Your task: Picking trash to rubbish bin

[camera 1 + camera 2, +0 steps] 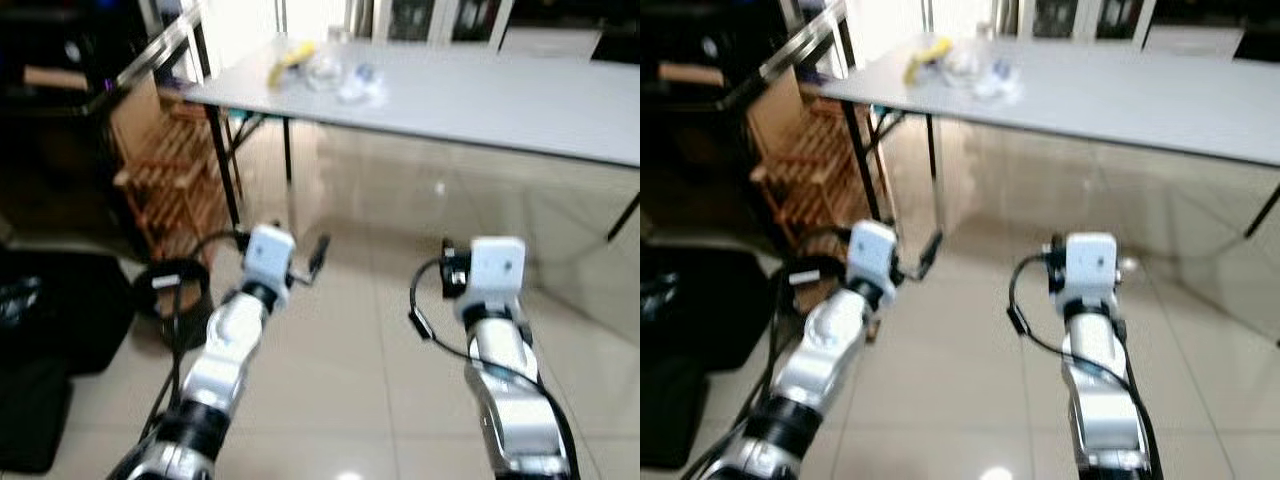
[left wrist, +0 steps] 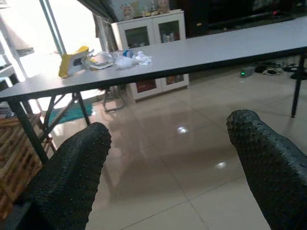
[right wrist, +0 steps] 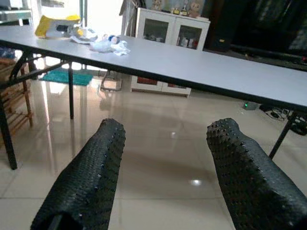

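Both silver arms reach forward over the pale glossy floor tiles (image 1: 350, 400); the left gripper (image 2: 165, 167) hangs above bare floor with its two black studded fingers (image 2: 67, 177) spread wide and nothing between them; the right gripper (image 3: 165, 167) is the same, its fingers (image 3: 249, 177) set well apart and holding nothing, both pointing towards the table ahead. To the robot's left, near the left arm, a small round black rubbish bin (image 1: 172, 290) stands on the floor, with dark bags (image 1: 60, 310) lying beyond it further left; just behind the bin a slatted wooden rack (image 1: 170, 170) leans near the table's corner. Ahead stands a long grey table (image 1: 480, 100) on thin black legs, its long axis running across the view from the robot's left, slanting off to the right. The trash sits on the table's left end, around the middle of its depth: a yellow packet (image 1: 290, 58) lying with its long side roughly along the table's short left edge, though the blur hides its exact pointing; just beside it a heap of crumpled clear and white plastic wrappers (image 1: 345, 80), one piece with a bit of blue. Beyond the table a white cabinet (image 3: 172, 28) with glass doors stands against the wall, small figures on top.
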You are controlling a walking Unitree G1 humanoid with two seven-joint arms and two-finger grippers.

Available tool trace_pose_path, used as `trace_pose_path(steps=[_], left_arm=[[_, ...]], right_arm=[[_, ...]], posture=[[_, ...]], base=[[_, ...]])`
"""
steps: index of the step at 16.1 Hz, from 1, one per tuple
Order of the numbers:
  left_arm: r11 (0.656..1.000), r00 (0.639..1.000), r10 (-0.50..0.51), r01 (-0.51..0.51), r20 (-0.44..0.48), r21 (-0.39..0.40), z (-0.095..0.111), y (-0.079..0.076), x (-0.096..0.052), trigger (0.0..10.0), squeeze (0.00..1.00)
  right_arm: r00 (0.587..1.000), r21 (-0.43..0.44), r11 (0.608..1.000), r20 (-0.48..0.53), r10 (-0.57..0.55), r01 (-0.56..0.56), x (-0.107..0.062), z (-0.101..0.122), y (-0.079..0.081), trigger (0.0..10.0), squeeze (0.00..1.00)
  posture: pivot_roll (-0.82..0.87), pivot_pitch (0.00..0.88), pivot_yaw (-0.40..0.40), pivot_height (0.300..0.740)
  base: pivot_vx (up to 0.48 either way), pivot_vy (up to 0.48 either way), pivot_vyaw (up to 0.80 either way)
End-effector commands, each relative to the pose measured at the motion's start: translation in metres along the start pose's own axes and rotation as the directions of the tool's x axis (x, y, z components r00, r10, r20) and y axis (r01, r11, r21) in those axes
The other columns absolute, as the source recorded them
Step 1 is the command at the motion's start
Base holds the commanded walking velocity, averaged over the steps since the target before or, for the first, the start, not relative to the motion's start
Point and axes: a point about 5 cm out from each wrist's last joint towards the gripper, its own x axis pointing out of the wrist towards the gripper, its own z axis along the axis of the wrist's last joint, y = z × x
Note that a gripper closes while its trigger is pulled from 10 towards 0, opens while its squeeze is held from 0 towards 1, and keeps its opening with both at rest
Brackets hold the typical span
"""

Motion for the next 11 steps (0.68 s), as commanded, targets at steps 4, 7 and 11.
trace_pose_path(steps=[4, 7, 11], left_arm=[[1.000, 1.000, -0.018, 0.018, 0.005, -0.022, 0.0008, -0.0073, 0.0050, 10.0, 0.00], [0.999, 1.000, -0.029, 0.029, 0.003, -0.016, 0.0004, -0.0082, 0.0054, 10.0, 0.00], [0.999, 0.999, -0.035, 0.035, 0.006, -0.013, 0.0008, -0.0089, 0.0069, 10.0, 0.00]], right_arm=[[1.000, -0.013, 1.000, 0.005, -0.014, 0.015, 0.0031, 0.0018, -0.0045, 10.0, 0.27], [1.000, -0.005, 1.000, 0.011, -0.018, 0.018, 0.0029, 0.0022, -0.0046, 10.0, 1.00], [1.000, 0.003, 1.000, 0.011, -0.024, 0.024, 0.0038, 0.0019, -0.0059, 10.0, 1.00]], posture=[[-0.10, 0.035, 0.045, 0.740], [-0.10, 0.034, 0.045, 0.740], [-0.10, 0.032, 0.048, 0.740]], base=[[0.000, -0.250, 0.00], [0.000, 0.000, 0.00], [0.000, 0.000, 0.00]])
